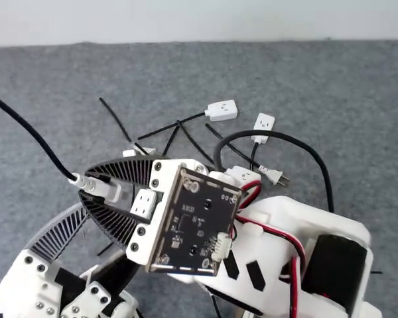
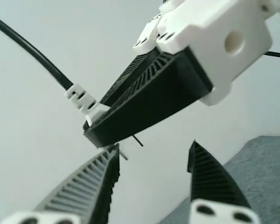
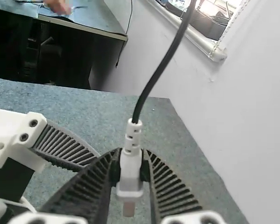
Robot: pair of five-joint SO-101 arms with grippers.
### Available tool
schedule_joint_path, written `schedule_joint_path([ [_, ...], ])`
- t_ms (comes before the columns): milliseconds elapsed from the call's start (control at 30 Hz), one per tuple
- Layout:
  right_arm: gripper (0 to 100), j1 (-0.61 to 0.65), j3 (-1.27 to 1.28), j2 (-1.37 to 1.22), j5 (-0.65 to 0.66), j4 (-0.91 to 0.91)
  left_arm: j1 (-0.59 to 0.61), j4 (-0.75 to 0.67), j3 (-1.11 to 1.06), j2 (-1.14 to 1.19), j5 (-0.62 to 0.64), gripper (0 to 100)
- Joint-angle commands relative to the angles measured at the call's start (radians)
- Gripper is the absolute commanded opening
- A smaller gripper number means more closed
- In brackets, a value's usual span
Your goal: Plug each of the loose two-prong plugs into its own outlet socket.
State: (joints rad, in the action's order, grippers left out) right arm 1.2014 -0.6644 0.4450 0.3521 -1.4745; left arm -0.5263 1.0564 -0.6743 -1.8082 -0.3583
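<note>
While clamped, plug inside right tool.

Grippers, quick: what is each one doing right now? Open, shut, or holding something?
Left gripper: open, holding nothing.
Right gripper: closed on a white two-prong plug.

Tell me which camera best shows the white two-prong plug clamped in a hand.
Right wrist view: the white two-prong plug is centred in the right hand, black cable rising. High view shows it small; left wrist view, its cable end side-on.
</note>
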Motion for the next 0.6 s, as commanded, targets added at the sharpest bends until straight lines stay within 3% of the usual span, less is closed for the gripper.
schedule_joint_path([
  [0,0.8,0.012,-0.015,0.015,0.011,0.025,-0.091,0.014,0.022,-0.009,-0.002,24],
  [567,0.8,0.016,0.029,0.015,0.009,0.027,-0.224,0.025,-0.042,-0.008,-0.008,24],
])
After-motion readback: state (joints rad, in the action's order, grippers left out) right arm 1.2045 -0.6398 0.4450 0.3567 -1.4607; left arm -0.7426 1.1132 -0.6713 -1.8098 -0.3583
